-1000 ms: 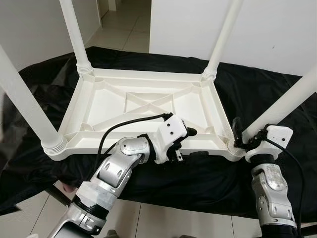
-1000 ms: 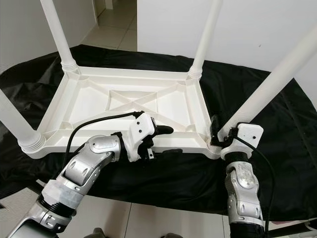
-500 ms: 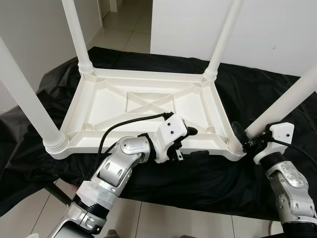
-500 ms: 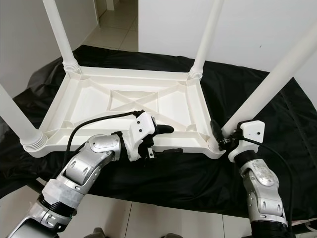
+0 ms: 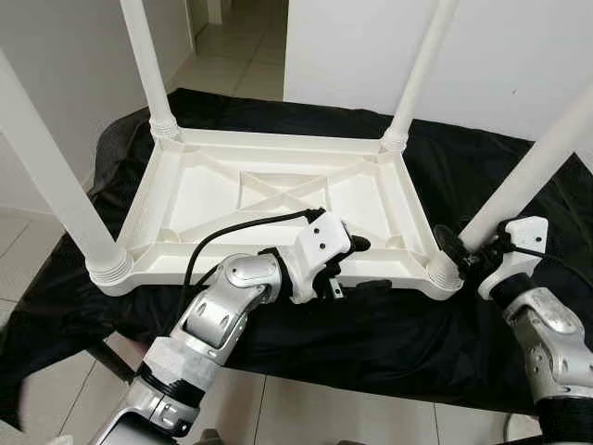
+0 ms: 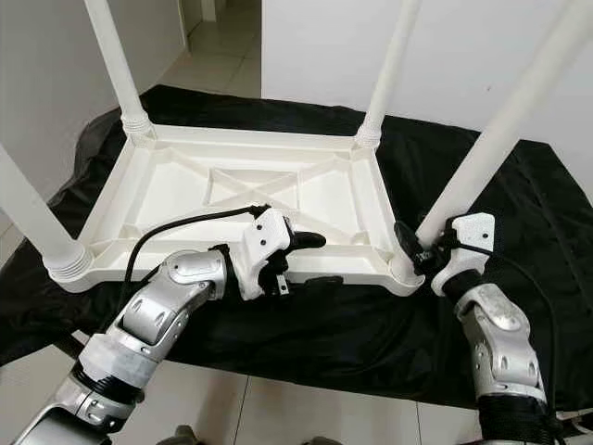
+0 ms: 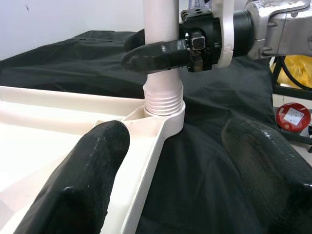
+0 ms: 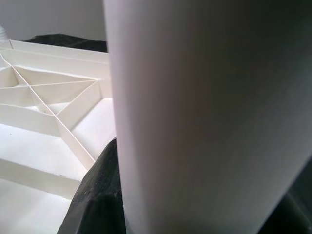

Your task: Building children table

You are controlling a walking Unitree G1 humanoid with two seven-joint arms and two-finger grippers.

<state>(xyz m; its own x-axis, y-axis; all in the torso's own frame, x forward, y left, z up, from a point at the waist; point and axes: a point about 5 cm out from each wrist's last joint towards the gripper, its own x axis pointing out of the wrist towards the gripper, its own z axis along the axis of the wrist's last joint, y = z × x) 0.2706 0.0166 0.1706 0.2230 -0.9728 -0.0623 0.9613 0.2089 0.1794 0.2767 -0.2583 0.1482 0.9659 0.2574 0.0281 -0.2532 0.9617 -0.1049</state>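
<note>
table top (image 5: 278, 199): white plastic, upside down on a black cloth (image 5: 482, 176) over a low stand, ribbed underside facing up.
legs: four white legs stand up from the corner sockets; three look seated on their threaded collars.
near-right leg (image 5: 528, 176): sits in the corner socket (image 5: 443, 275) and stands about upright; threads show above the socket in the left wrist view.
right gripper (image 5: 463, 252): fingers clamped around the near-right leg just above the collar, one black finger (image 7: 158, 53) across its front.
left gripper (image 5: 357, 269): fingers apart, straddling the near long rim of the table top, one inside, one outside; looks like bracing, no squeeze on it.
step: judged as screwing in the last leg.
risk 1: turning the leg if it tilts could cross-thread the plastic collar.
risk 2: grip sits low on a long leg; smooth plastic may slip in the fingers.
risk 3: torque could spin or slide the table top on the slack cloth, since the left gripper only straddles the rim.
risk 4: near edge lies close to the stand's front, so a shove could tip it off.
</note>
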